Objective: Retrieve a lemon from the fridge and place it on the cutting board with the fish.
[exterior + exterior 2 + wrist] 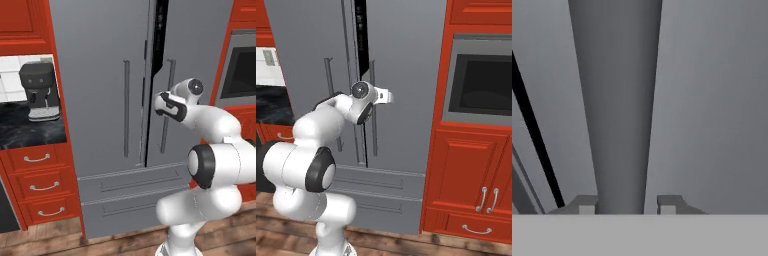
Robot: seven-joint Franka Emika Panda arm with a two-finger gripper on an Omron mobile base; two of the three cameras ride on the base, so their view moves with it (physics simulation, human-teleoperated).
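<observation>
I see my gripper at the fridge, its jaws astride the right door's bar handle, seemingly clamped on it, door slightly ajar.

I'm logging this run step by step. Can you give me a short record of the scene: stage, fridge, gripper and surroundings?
stage: opening the fridge, lemon not fetched yet
fridge: right door slightly ajar, dark gap at the top
gripper: fingers either side of the right door's handle
left of fridge: coffee machine on dark counter
right of fridge: built-in oven
</observation>
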